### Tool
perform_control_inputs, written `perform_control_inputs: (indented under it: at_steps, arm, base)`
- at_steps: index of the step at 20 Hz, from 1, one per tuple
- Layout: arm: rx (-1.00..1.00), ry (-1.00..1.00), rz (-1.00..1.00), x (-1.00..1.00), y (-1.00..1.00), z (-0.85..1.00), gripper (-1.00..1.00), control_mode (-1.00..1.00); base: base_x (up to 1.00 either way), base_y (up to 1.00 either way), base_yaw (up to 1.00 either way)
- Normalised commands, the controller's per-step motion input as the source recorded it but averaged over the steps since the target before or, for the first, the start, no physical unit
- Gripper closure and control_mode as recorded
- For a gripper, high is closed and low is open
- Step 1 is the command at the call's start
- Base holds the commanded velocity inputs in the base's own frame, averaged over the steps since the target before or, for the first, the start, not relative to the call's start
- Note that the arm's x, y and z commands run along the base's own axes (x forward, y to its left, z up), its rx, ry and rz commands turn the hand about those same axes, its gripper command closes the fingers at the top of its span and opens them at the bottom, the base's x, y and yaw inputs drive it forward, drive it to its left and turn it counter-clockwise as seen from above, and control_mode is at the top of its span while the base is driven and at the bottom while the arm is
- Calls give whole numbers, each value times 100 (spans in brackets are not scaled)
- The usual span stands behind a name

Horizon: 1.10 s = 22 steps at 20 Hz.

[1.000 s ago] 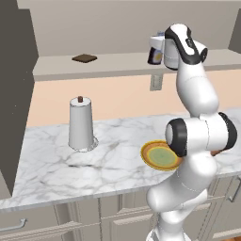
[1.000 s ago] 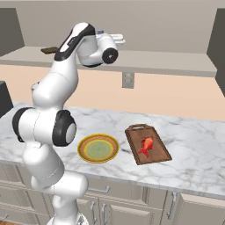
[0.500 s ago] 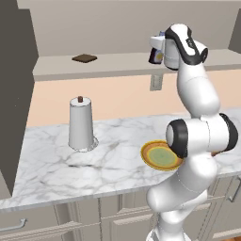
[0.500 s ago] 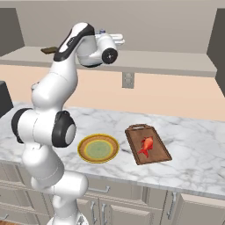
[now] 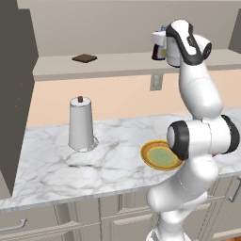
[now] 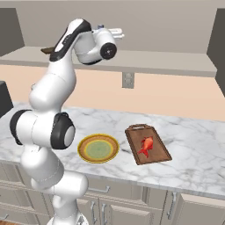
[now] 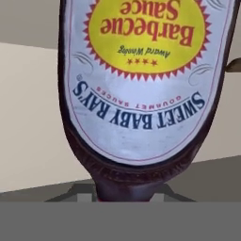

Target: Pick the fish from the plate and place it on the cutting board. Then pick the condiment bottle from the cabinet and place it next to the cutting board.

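Gripper (image 5: 159, 47) clenched on condiment bottle (image 7: 141, 94) at cabinet (image 5: 117, 63) ledge, ready for lift-out; fish (image 6: 146, 145) already on cutting board (image 6: 154, 159).

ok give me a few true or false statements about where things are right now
1. The fish lies on the cutting board. True.
2. The plate holds the fish. False: the plate holds nothing.
3. The end effector is up at the cabinet, shut on the condiment bottle. True.
4. The paper towel roll lies on its side. False: it stands upright on the counter.
5. The plate sits on top of the cutting board. False: it sits beside it.
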Motion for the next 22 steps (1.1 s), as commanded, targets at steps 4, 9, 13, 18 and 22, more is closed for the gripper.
perform_control_inputs:
  at_steps: [4, 9, 13, 18, 22]
  arm:
    - [-6, 0, -2, -33, 0, 17, 100, -100]
    - [-1, 0, 0, -33, 0, -4, 100, -100]
    - [0, 0, 0, -41, 0, 0, 100, -100]
    - [0, 0, 0, -48, -3, 0, 100, -100]
    - [0, 0, 0, -52, -17, 0, 100, -100]
  base:
    - [0, 0, 0]
    - [0, 0, 0]
    - [0, 0, 0]
    - [0, 0, 0]
    - [0, 0, 0]
